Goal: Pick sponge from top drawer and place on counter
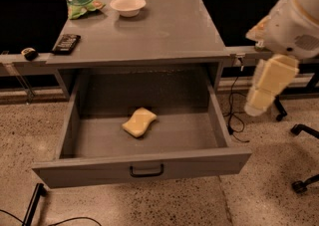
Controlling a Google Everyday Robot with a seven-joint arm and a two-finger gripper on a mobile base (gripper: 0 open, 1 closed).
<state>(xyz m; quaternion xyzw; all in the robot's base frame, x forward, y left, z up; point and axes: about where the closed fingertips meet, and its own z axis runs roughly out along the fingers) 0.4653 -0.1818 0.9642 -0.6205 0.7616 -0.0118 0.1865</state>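
Note:
The pale yellow sponge point(139, 122) lies flat on the floor of the open top drawer point(144, 163), a little left of its middle. The drawer is pulled far out, with its black bar handle point(146, 171) facing me. The grey counter point(164, 26) is the tabletop right above it. My gripper point(268, 84) hangs from the white arm at the right. It is outside the drawer's right wall, above drawer height and well apart from the sponge. It holds nothing that I can see.
On the counter stand a white bowl point(128, 5), a green snack bag point(79, 0) and a black flat device point(66, 43) near the left edge. Cables point(234, 115) hang right of the drawer. Chair castors point(299, 130) stand on the floor at far right.

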